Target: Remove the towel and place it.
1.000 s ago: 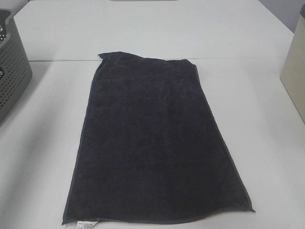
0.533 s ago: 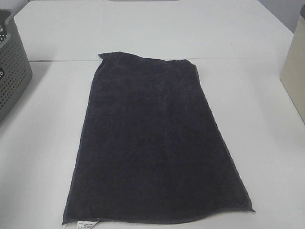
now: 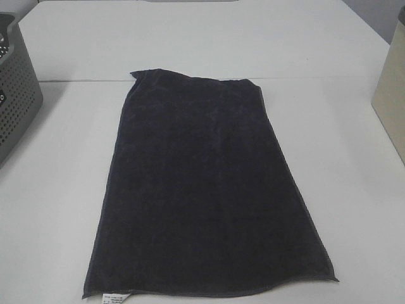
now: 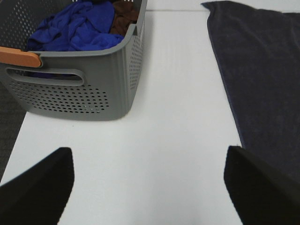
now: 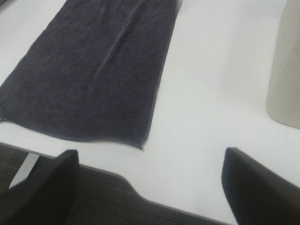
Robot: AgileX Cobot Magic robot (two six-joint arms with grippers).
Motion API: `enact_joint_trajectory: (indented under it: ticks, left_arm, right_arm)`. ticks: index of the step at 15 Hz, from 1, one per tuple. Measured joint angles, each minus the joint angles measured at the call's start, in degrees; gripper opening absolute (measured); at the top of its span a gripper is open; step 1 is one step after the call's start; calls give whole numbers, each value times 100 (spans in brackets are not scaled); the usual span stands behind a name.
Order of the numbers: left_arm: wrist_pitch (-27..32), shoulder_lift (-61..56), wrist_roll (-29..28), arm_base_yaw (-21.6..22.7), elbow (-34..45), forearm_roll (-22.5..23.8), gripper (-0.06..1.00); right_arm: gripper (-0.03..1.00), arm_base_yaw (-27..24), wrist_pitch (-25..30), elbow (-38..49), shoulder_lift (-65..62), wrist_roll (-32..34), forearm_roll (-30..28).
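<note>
The towel (image 3: 205,190) is a dark navy cloth lying flat and spread out lengthwise down the middle of the white table (image 3: 354,209), with a small white label (image 3: 116,297) at its near left corner. Neither arm shows in the exterior high view. In the left wrist view, my left gripper (image 4: 149,187) is open above bare table, with the towel (image 4: 262,79) off to one side. My right gripper (image 5: 150,185) is open too, hovering over the table's front edge near the towel's (image 5: 93,70) near right corner. Nothing is between either pair of fingers.
A grey perforated laundry basket (image 4: 79,89) with an orange handle piece holds blue and brown clothes at the table's left edge (image 3: 16,88). A beige container (image 3: 391,95) stands at the right edge. Dark carpet (image 5: 70,197) lies beyond the table's front edge.
</note>
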Motion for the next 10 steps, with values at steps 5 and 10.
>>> enact_joint_trajectory:
  ticks: [5, 10]
  left_arm:
    - [172, -842, 418, 11, 63, -149, 82]
    - [-166, -848, 722, 17, 991, -584, 82]
  right_arm:
    - [78, 0, 11, 573, -218, -235, 103]
    - [78, 0, -407, 791, -218, -573, 126]
